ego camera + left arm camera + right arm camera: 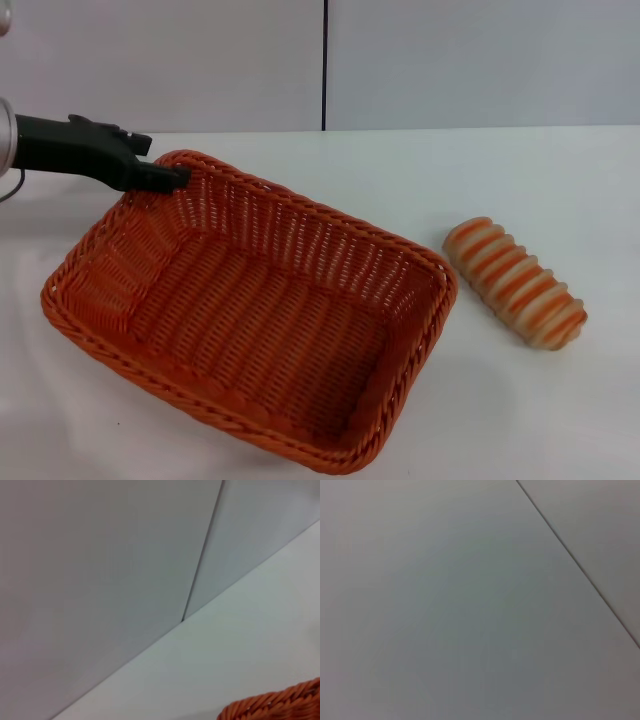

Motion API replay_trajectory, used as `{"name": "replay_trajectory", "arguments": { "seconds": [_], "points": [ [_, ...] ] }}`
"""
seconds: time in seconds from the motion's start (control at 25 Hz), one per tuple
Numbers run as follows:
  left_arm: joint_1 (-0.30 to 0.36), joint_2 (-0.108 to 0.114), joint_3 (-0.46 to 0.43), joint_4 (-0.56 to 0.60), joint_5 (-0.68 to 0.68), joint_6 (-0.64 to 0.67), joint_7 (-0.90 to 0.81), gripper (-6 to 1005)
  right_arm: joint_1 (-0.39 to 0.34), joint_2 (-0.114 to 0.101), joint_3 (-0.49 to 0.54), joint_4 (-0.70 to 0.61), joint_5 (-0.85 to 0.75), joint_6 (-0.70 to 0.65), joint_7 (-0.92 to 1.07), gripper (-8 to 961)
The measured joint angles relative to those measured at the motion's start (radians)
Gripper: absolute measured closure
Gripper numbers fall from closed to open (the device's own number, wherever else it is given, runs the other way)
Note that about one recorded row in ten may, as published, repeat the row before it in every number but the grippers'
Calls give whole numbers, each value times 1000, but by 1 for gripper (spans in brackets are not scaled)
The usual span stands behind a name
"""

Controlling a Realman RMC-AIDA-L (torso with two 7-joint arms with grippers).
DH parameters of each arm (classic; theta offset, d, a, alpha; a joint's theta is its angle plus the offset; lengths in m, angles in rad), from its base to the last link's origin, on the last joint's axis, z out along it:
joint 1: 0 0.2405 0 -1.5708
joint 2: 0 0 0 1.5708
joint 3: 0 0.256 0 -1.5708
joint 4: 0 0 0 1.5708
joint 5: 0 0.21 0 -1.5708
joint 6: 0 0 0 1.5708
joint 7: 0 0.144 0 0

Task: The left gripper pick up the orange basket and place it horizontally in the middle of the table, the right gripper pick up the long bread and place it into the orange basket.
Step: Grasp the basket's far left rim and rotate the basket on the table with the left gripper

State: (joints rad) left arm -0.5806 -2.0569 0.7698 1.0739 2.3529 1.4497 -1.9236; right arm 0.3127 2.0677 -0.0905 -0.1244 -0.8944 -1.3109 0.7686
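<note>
The orange basket [400,250] lies on the white table [530,410], skewed, one corner toward the far left. At that far-left corner my left gripper [178,178] reaches in from the left, its black fingers open at the braided rim. A piece of that rim [280,705] shows in the left wrist view. The long bread [515,283], cream with orange stripes, lies on the table just right of the basket, apart from it. The basket is empty. My right gripper is out of view, and its wrist view shows only a plain pale surface.
A pale wall with a dark vertical seam [325,65] stands behind the table's far edge. Bare tabletop lies behind the basket and to the right of the bread.
</note>
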Motion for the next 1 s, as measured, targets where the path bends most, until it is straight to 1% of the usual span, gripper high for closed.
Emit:
{"name": "replay_trajectory", "arguments": {
  "seconds": [0.04, 0.2, 0.52, 0.76, 0.84, 1.0],
  "points": [
    [-9, 0, 5, -25, 23, -12, 0, 226, 0, 0, 0, 0, 0, 0, 0, 143],
    [-11, 0, 10, -34, 25, -23, 0, 226, 0, 0, 0, 0, 0, 3, 0, 143],
    [-26, -1, 49, -70, 40, -61, 0, 227, 0, -1, 0, 0, 0, 14, 0, 143],
    [-27, -2, 53, -72, 40, -64, 0, 238, -1, -2, 4, -1, 0, 15, 0, 144],
    [-33, -3, 73, -73, 41, -82, -18, 243, -3, -2, 6, -1, 2, 15, 0, 144],
    [-33, -3, 80, -69, 46, -83, -25, 253, -7, -2, 9, -1, 7, 15, 0, 144]
  ]
}}
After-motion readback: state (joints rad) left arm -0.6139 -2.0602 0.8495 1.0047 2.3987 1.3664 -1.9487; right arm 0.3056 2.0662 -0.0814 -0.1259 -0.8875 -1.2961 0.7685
